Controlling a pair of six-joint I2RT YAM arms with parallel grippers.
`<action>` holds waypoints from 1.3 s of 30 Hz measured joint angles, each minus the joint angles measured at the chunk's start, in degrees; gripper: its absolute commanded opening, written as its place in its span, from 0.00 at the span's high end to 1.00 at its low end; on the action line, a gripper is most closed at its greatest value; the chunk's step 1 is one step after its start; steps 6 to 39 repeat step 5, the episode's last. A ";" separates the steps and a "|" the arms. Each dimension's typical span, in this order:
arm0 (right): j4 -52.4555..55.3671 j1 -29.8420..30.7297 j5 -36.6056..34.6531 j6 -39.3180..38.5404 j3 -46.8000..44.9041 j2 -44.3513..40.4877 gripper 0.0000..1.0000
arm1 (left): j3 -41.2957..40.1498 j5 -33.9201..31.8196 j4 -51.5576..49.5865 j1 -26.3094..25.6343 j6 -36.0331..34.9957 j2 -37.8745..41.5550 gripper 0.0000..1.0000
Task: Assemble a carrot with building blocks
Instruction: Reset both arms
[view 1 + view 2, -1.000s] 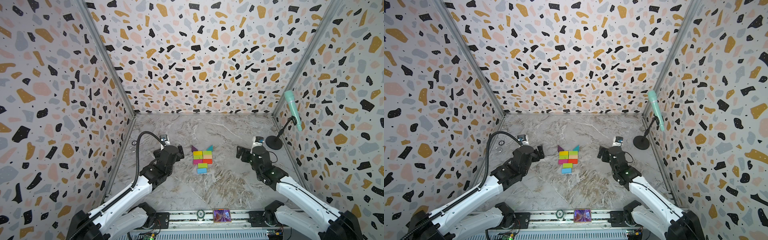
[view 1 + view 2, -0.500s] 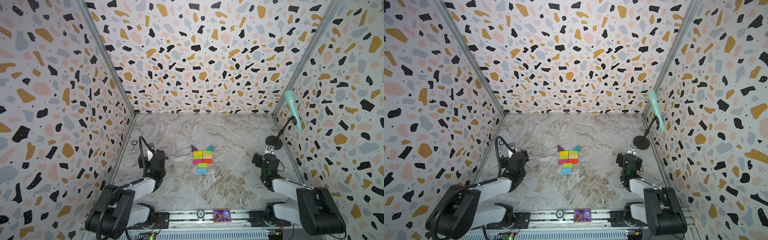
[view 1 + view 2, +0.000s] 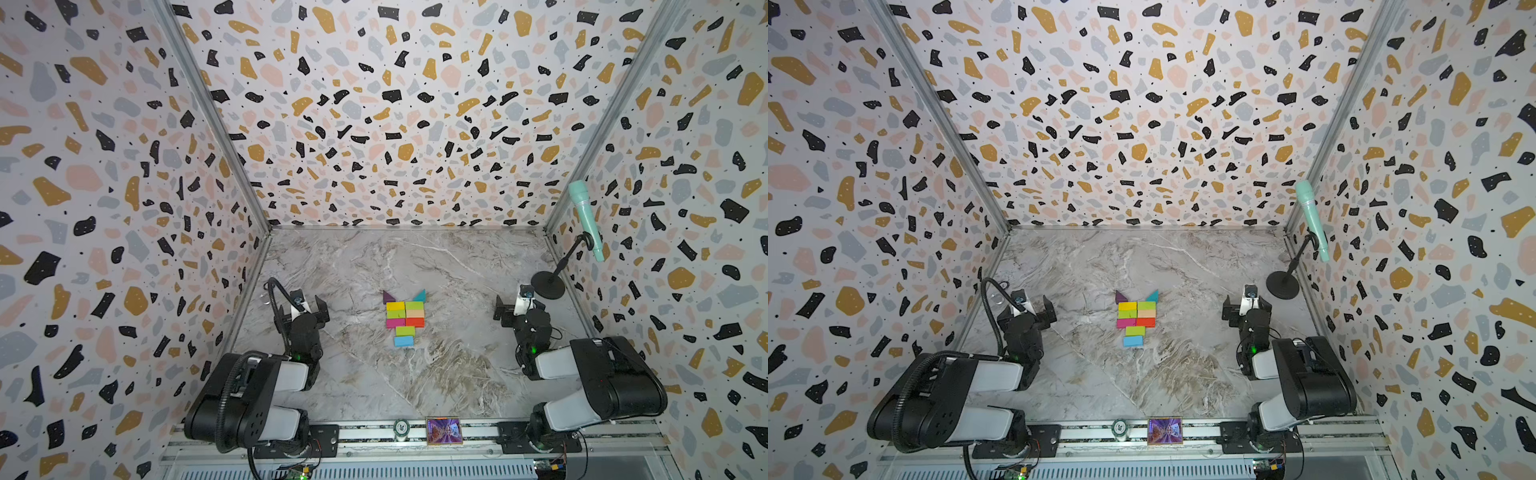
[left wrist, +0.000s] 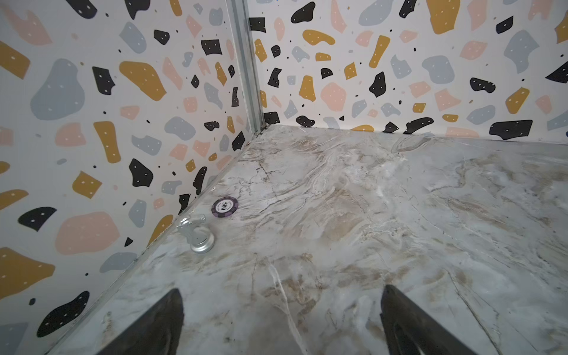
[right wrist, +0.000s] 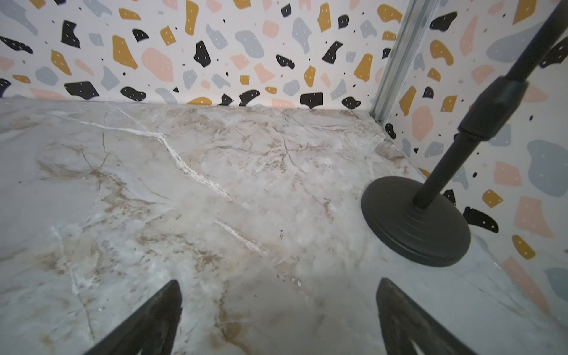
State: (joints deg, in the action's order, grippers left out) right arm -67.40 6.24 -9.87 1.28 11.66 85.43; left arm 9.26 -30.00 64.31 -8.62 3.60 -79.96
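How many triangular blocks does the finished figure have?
2: the purple triangle at the far left corner of the carrot, the teal triangle at its far right. None looks hidden.

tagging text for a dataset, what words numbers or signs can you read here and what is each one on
"500": on the purple and white poker chip, in the left wrist view; the small lettering around it is too blurred to read.
"20", as far as it can be made out: on the round chip on the front rail, in both top views.
Picture card beside it: nothing readable.
Blocks: no text.
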 measured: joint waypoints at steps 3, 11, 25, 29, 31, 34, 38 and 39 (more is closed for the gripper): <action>-0.44 -0.37 0.37 -0.24 0.15 0.11 0.01 | 0.00 0.44 0.35 0.00 0.00 0.00 0.00; -0.59 -0.52 0.61 -0.35 0.15 0.11 0.01 | 0.00 0.59 0.46 0.00 0.00 0.00 0.00; -0.59 -0.52 0.61 -0.35 0.15 0.11 0.01 | 0.00 0.59 0.46 0.00 0.00 0.00 0.00; -0.59 -0.52 0.61 -0.35 0.15 0.11 0.01 | 0.00 0.59 0.46 0.00 0.00 0.00 0.00; -0.59 -0.52 0.61 -0.35 0.15 0.11 0.01 | 0.00 0.59 0.46 0.00 0.00 0.00 0.00; -0.59 -0.52 0.61 -0.35 0.15 0.11 0.01 | 0.00 0.59 0.46 0.00 0.00 0.00 0.00; -0.59 -0.52 0.61 -0.35 0.15 0.11 0.01 | 0.00 0.59 0.46 0.00 0.00 0.00 0.00; -0.59 -0.52 0.61 -0.35 0.15 0.11 0.01 | 0.00 0.59 0.46 0.00 0.00 0.00 0.00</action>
